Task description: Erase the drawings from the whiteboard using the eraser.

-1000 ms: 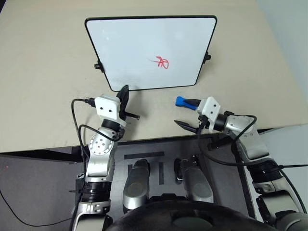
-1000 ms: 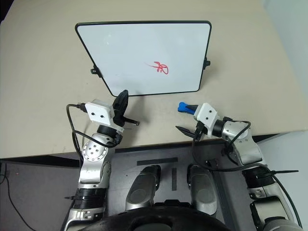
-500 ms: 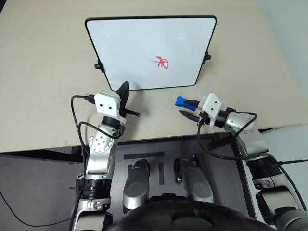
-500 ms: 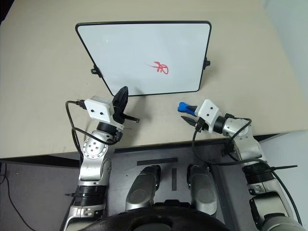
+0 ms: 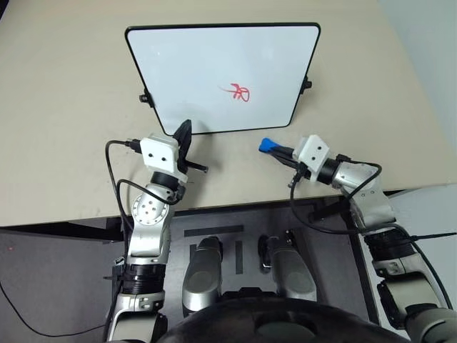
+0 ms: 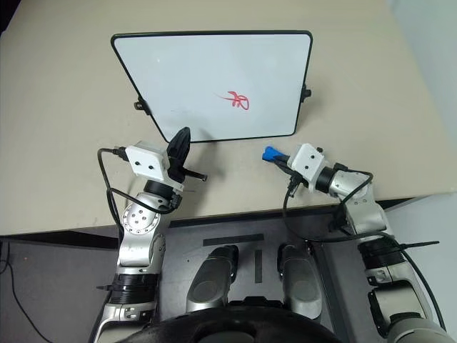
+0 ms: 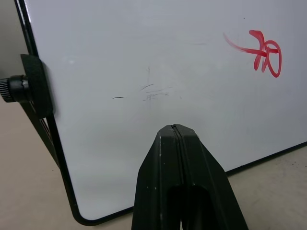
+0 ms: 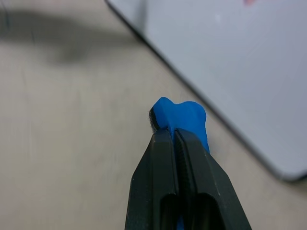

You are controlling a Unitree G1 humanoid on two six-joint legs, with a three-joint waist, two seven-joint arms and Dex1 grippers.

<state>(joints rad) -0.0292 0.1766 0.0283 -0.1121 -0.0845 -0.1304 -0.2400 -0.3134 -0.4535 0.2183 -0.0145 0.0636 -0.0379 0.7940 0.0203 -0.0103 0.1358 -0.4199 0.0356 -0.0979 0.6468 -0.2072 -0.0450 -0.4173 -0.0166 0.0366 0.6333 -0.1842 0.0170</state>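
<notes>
The right gripper [image 5: 275, 149] is gripping the eraser [image 5: 266, 145], its jaws clamped on the blue piece, just off the whiteboard's [image 5: 207, 64] lower right corner. The red drawings [image 5: 240, 92] are sitting untouched right of the board's centre, so the wiping is not yet begun. The left gripper [image 5: 183, 136] is hovering at the board's lower left edge, jaws together and empty. Open bench [image 5: 64, 107] is lying between the eraser and the board, and the black frame edge probably needs clearing.
</notes>
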